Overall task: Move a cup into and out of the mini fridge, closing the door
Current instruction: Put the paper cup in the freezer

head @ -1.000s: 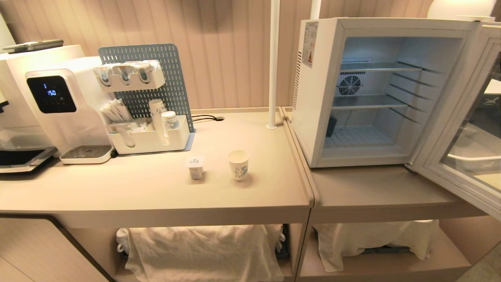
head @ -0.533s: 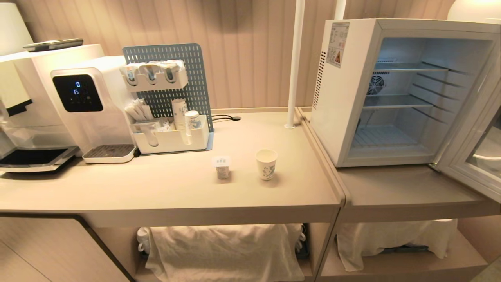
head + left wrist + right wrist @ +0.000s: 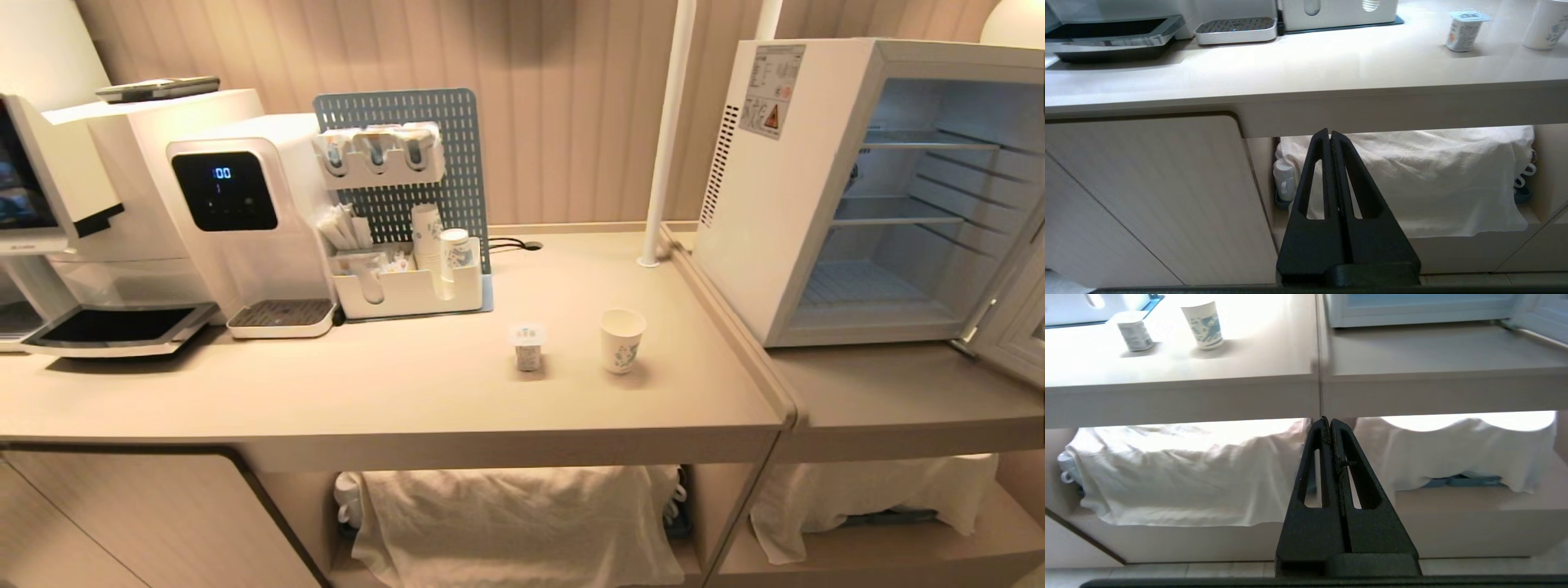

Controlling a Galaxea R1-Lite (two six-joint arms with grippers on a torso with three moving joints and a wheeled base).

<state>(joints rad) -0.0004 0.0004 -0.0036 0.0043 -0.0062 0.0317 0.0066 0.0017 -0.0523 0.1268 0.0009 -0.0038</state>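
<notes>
Head view: cup [image 3: 622,340] upright on the table [image 3: 392,384], just beside a small foil-lidded pot [image 3: 527,346], well left of the mini fridge [image 3: 849,188] standing wide open and bare inside, only a sliver of its door [image 3: 1016,331] showing at the right edge. Left wrist view: left tool [image 3: 1329,134] pressed together, empty, hanging low below the table edge in front of a white cloth [image 3: 1412,179] on the lower shelf. Right wrist view: right tool [image 3: 1329,421] same deal, fingers together, holding nothing, near the seam between the two tabletops.
</notes>
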